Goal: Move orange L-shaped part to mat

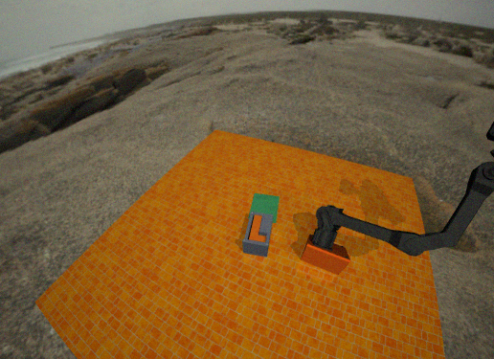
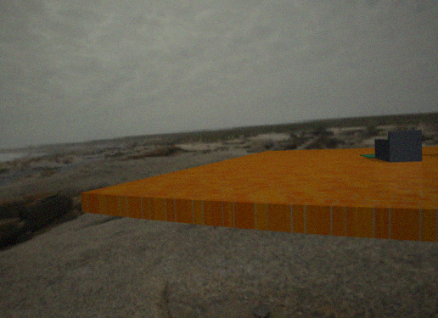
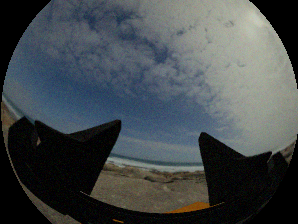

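The orange L-shaped part [image 1: 257,228] lies in the pocket of the grey tray [image 1: 256,248] [image 2: 405,146], its L-shaped end toward the tray's near side in the top view. It looks level in the pocket; no raised end shows. The green mat [image 1: 266,201] [image 2: 367,156] lies beside the tray, at its far end in the top view, with nothing on it. My gripper [image 3: 161,131] is open and empty, its fingers wide apart against the sky in the wrist view. It is raised far to the right of the tray, mostly cut off at the right edge of the top view.
The arm's orange-red base block [image 1: 325,258] stands right of the tray. The dark arm [image 1: 369,228] stretches away from the tray to the right, past the tabletop's right edge. The orange tiled tabletop [image 1: 191,275] [image 2: 255,180] ends in open edges above rocky ground.
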Available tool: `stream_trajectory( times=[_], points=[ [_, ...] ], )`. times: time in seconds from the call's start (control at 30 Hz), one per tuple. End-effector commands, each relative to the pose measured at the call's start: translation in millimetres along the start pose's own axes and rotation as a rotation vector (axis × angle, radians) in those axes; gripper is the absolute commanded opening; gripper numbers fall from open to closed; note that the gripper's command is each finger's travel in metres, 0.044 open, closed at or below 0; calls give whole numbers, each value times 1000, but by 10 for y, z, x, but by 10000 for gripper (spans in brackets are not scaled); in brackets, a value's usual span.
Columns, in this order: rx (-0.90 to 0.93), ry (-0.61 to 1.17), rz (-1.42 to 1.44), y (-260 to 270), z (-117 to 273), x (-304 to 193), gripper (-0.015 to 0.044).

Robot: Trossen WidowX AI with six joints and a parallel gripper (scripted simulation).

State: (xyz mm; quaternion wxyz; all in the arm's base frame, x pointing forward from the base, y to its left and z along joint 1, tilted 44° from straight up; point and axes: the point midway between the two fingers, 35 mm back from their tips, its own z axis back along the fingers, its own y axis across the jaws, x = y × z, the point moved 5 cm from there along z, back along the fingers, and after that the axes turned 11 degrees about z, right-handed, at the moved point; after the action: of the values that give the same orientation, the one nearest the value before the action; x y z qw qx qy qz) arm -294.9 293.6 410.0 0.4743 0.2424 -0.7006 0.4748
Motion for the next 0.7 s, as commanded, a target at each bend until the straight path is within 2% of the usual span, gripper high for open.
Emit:
stream_trajectory(
  times=[0.0, 0.2, 0.27, 0.37, 0.5, 0.67],
  points=[
    [2, -11, 3, -16, -3, 21, 374],
    [40, -172, -75, -371, 160, 311, 216],
    [40, -230, -156, -701, 234, 462, 180],
    [29, -317, -273, -1205, 336, 645, 180],
    [18, -400, -326, -1516, 421, 725, 180],
    [-27, -488, -496, -2187, 533, 754, 180]
  ],
)
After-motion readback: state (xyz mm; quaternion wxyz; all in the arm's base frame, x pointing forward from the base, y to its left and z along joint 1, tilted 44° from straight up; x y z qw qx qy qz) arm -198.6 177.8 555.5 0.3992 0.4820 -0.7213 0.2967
